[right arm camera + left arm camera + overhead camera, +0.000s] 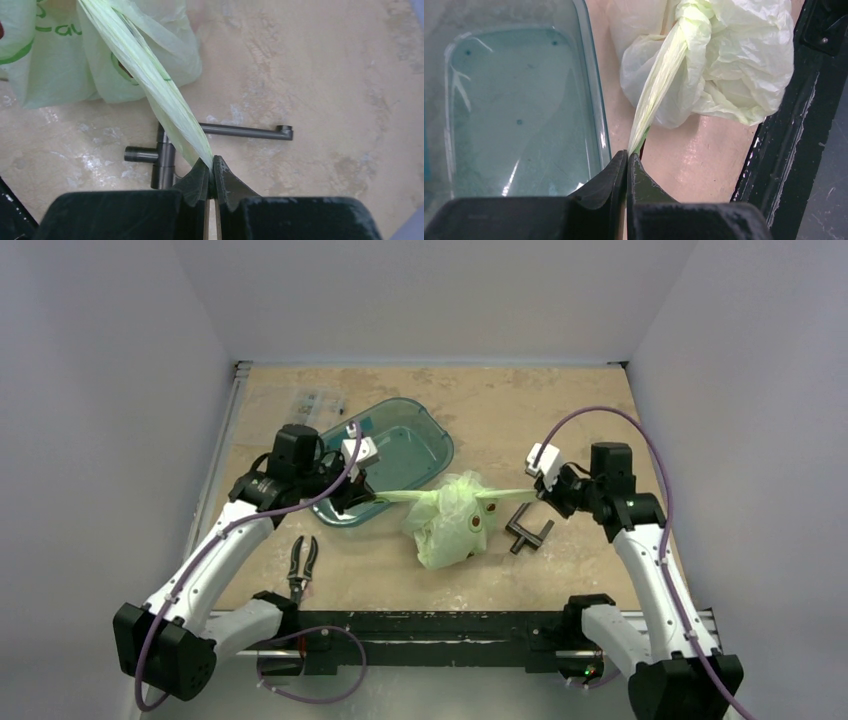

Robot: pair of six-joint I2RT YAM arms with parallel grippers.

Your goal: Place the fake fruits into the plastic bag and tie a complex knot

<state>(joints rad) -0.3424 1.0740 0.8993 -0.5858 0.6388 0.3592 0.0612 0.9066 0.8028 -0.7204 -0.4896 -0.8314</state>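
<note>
The pale green plastic bag [448, 523] sits bulging in the middle of the table, its top gathered into a knot [694, 15]. Two twisted strands of it are pulled taut to either side. My left gripper [368, 496] is shut on the end of the left strand [655, 92], beside the tub's near rim. On the other side my right gripper [540, 492] is shut on the end of the right strand [150, 80], above a dark metal fitting. The fake fruits are hidden inside the bag; the dark shapes are printed on the plastic [475, 522].
A translucent teal tub [425, 425] stands behind the left gripper. A dark metal pipe fitting [528, 530] lies right of the bag. Pliers [302, 565] lie near the front left. A clear packet [305, 400] lies at the back left. A black rail [430, 625] runs along the front edge.
</note>
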